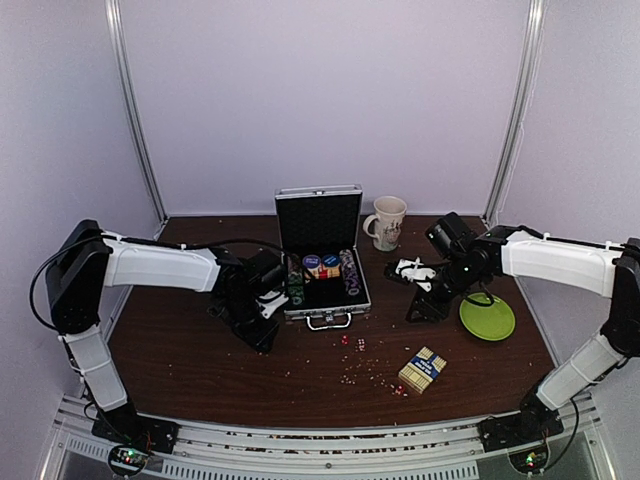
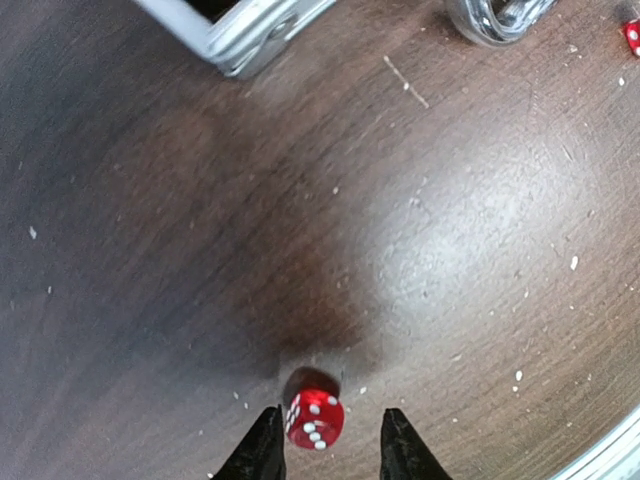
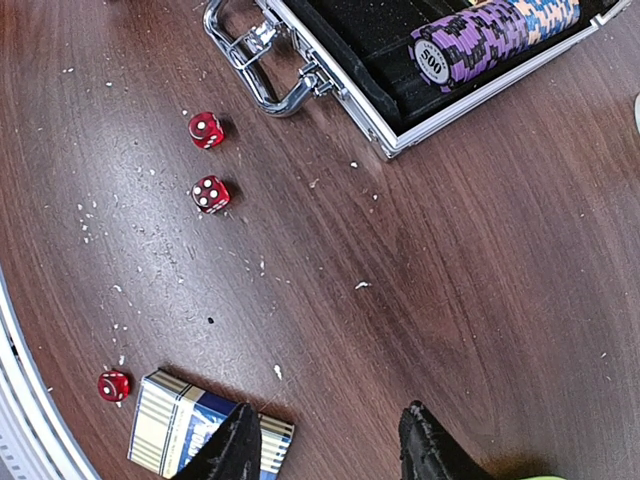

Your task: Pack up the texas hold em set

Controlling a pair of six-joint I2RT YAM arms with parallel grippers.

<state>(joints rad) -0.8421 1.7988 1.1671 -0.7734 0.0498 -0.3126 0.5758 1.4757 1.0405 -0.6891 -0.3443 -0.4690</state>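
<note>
Between the tips of the left gripper (image 2: 331, 440) lies one red die (image 2: 315, 418) on the brown table (image 2: 450, 250). The jaws are open a bit wider than the die. It is right up against one finger, with a gap to the other, so nothing is squeezed. From this wrist, a corner of the silver case (image 2: 240, 40) shows at 11 o'clock and its metal handle (image 2: 495, 20) at 1 o'clock, both well apart from the die.

The right gripper (image 3: 330, 440) is open wide and holds nothing. It hangs over bare table. From its wrist, the card box (image 3: 180, 430) lies at 8 o'clock, partly behind one finger, with a small die (image 3: 113, 385) just beside the box's corner. Two more dice (image 3: 206, 130) sit at 10 o'clock, near the handle.

Seen from above, the case stands open in the middle of the table, its lid up at 12 o'clock. Round chips (image 1: 320, 265) lie inside — a purple stack on the right side, blue and orange ones in the middle, a dark green stack on the left. The left gripper is just beside the case at 8 o'clock, and the right gripper is near it at 3 o'clock. A cream mug (image 1: 386, 222) stands at 1 o'clock from the case — and a green plate (image 1: 487, 317) lies at 4 o'clock, by the right arm.
</note>
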